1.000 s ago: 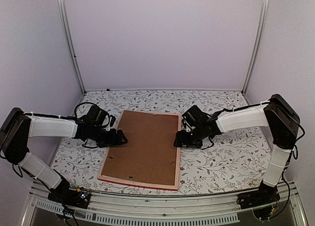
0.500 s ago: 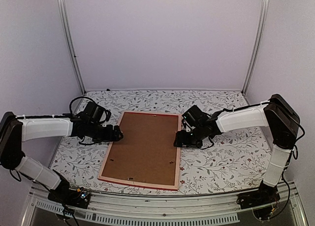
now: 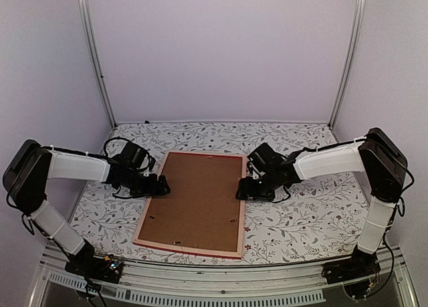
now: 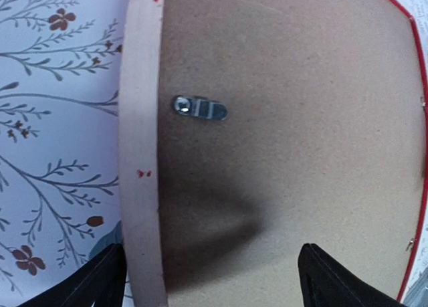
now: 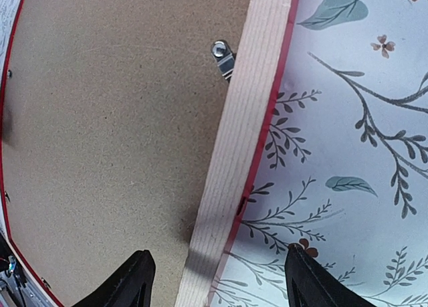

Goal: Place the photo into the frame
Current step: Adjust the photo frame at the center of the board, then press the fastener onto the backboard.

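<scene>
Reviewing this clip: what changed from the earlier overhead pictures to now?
The left arm's elbow swung outward, then back in. The left claw edged slightly along the frame's left rail and returned, open, holding nothing. Unchanged: the right claw, open at the right rail, the frame and its backing board.

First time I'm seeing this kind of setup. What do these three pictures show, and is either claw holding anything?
The machine is two robot arms mounted at the near edge. The wide picture comes from a fixed camera above and behind them; the other two come from a camera on each wrist, fingers in view. On the floral tablecloth lies a picture frame, face down, pale wood back up, with a brown backing board in it and small metal clips. The left gripper and right gripper straddle opposite side rails, open, holding nothing. No photo shows.
</scene>
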Controlling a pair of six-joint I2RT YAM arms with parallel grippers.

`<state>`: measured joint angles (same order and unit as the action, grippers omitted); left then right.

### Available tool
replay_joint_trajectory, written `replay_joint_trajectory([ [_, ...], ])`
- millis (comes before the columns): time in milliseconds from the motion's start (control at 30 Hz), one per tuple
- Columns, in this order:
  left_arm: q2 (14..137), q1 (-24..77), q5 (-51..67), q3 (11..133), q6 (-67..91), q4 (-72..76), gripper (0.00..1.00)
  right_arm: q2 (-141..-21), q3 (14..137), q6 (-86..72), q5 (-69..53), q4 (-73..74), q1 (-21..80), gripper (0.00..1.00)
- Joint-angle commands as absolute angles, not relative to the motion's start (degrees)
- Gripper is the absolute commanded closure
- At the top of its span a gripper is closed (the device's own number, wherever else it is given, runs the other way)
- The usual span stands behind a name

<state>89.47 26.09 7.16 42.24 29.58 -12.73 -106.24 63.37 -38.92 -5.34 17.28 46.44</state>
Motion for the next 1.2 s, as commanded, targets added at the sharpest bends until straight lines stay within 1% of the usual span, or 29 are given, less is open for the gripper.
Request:
replay_joint_trajectory([
  [0, 89.3, 25.7, 15.7, 40.9, 30.2, -7.5, 0.12, -105.3, 64.1, -38.7, -7.1, 16.0, 45.1, 0.29],
  [67, 88.5, 26.2, 19.5, 39.4, 31.9, -5.8, 0.16, -105.2, 63.8, -38.6, -7.5, 16.0, 44.4, 0.29],
  [233, 85.3, 28.5, 23.5, 36.4, 36.0, -4.0, 0.18, -103.5, 63.4, -37.6, -7.3, 16.4, 41.7, 0.29],
  [300, 83.4, 28.6, 20.8, 36.4, 36.3, -5.3, 0.17, -103.3, 63.6, -37.0, -6.6, 17.2, 40.3, 0.29],
  [400, 81.4, 28.5, 12.7, 38.8, 34.5, -8.7, 0.13, -103.7, 65.1, -36.3, -3.9, 19.3, 38.7, 0.29],
  [500, 83.2, 28.5, 4.7, 43.1, 30.7, -12.6, 0.09, -105.4, 68.1, -35.6, -1.8, 21.5, 37.2, 0.29],
  [600, 87.0, 28.5, 0.6, 47.3, 27.4, -15.6, 0.05, -107.9, 71.5, -33.8, -0.9, 22.6, 36.9, 0.3],
  [633, 88.4, 28.4, 0.2, 48.3, 26.4, -16.0, 0.02, -108.8, 72.6, -33.0, -0.5, 23.2, 36.9, 0.3],
  [700, 90.6, 28.3, 0.2, 50.0, 25.5, -16.7, 0.0, -110.7, 74.7, -31.7, -0.3, 24.2, 36.9, 0.31],
  [867, 94.2, 28.2, 1.2, 52.4, 25.6, -16.5, 0.0, -113.0, 77.1, -29.0, -0.5, 25.7, 36.9, 0.33],
  [1167, 96.0, 28.3, 1.5, 53.3, 25.4, -16.2, 0.0, -115.2, 79.0, -24.1, -1.3, 27.4, 36.9, 0.35],
])
